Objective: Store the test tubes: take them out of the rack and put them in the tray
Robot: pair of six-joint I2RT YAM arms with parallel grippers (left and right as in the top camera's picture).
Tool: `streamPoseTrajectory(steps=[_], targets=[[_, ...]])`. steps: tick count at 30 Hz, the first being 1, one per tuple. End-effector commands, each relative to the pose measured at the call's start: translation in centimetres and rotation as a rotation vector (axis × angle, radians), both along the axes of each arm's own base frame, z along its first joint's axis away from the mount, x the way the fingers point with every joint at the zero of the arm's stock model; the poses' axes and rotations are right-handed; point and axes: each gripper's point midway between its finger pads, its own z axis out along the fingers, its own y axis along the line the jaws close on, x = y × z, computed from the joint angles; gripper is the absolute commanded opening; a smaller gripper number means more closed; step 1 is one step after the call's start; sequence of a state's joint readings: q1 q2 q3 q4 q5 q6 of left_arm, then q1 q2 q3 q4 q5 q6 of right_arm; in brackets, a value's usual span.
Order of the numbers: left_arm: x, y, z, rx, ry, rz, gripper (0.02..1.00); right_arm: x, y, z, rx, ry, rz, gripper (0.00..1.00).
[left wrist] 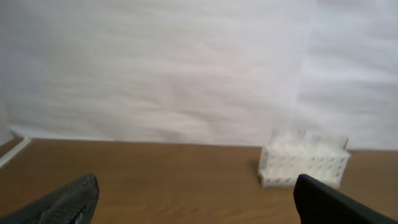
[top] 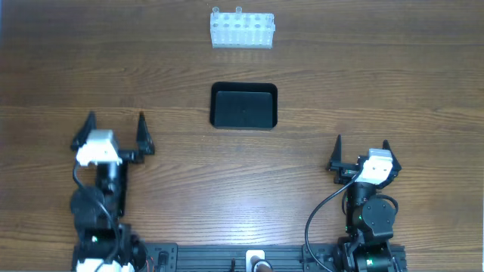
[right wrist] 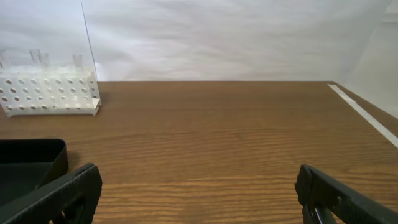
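The left claw and right claw are wide open, empty. Clear test tubes stand in a white holed rack far ahead, past the black tray. A bump could tip the rack.

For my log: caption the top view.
Open left gripper, open right gripper, black tray mid-table, white test tube rack beyond.

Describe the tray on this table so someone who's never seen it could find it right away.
Start with the brown wooden table seen from above and look to its middle. The tray lies there, just inward from the white rack that stands near the far edge. It is the only black thing lying on the wood: a shallow, rounded rectangle with nothing in it.
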State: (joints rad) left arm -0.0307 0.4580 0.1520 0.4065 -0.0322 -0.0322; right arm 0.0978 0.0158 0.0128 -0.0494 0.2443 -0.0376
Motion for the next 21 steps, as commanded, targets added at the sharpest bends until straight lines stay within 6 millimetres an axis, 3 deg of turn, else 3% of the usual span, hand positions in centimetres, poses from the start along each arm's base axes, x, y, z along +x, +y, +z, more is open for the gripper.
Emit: streamPoseTrajectory(steps=[1, 6, 11, 14, 21], targets=[[5.6, -1.7, 4.8, -0.102, 0.05, -0.087, 0.998, 0.0, -0.1, -0.1, -0.001, -0.003, -0.007, 0.993], [13.2, -4.2, 5.8, -0.099, 0.167, -0.116, 0.998, 0.0, -0.1, -0.1, -0.001, -0.003, -0.007, 0.991], [20.5, -7.6, 3.5, -0.067, 0.331, -0.071, 0.998, 0.0, -0.1, -0.1, -0.001, -0.003, -0.007, 0.993], [23.9, -9.4, 2.0, -0.059, 0.407, -0.026, 0.998, 0.0, -0.1, -0.1, -0.001, -0.003, -0.007, 0.991], [29.4, -12.4, -2.6, -0.082, 0.549, 0.002, 0.998, 0.0, -0.1, -0.1, -0.001, -0.003, -0.007, 0.993]])
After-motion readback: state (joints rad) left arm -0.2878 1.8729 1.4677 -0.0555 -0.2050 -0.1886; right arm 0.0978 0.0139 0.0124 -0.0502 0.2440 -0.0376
